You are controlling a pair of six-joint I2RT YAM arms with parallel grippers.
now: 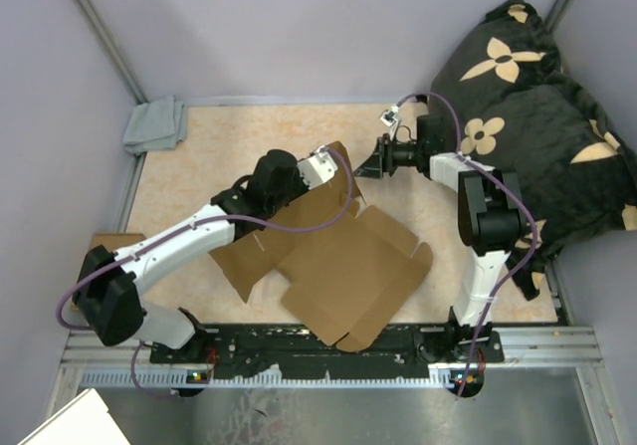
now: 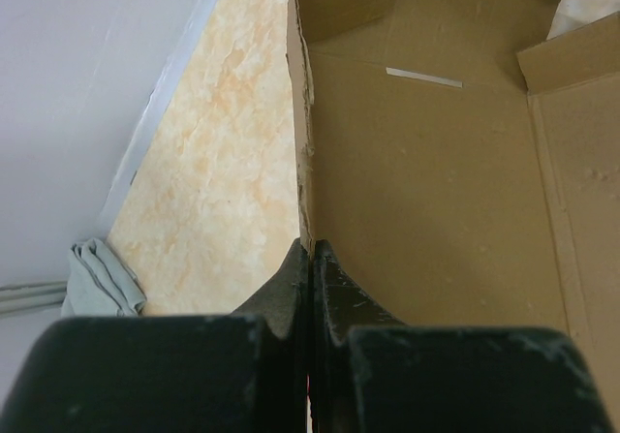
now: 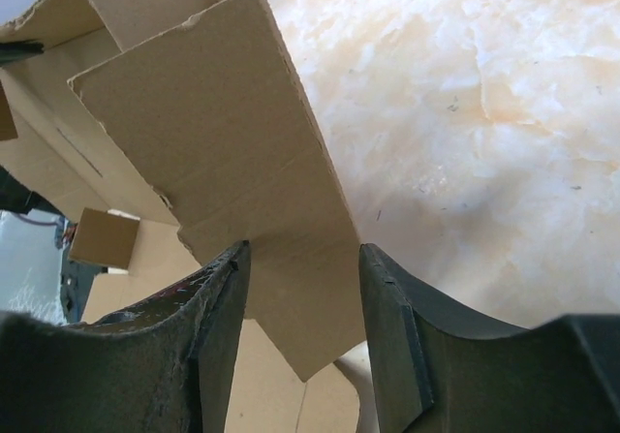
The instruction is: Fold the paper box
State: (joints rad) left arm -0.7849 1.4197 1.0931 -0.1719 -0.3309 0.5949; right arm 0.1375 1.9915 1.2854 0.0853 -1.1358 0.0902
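The paper box (image 1: 343,266) is a brown die-cut sheet lying mostly flat at the middle of the table, with one far flap (image 1: 336,194) raised. My left gripper (image 1: 331,164) is shut on the top edge of that raised flap. In the left wrist view the fingers (image 2: 329,283) pinch the cardboard edge, with the box's inner face (image 2: 426,181) to their right. My right gripper (image 1: 366,161) reaches in from the right and is open. In its wrist view a corner of the flap (image 3: 223,133) runs into the gap of the right gripper (image 3: 302,254), and neither pad presses on it.
A grey folded cloth (image 1: 156,124) lies in the far left corner, also seen from the left wrist (image 2: 97,278). A black flower-print pillow (image 1: 542,116) fills the right side. A small cardboard scrap (image 1: 111,240) sits at the left edge. Grey walls enclose the table.
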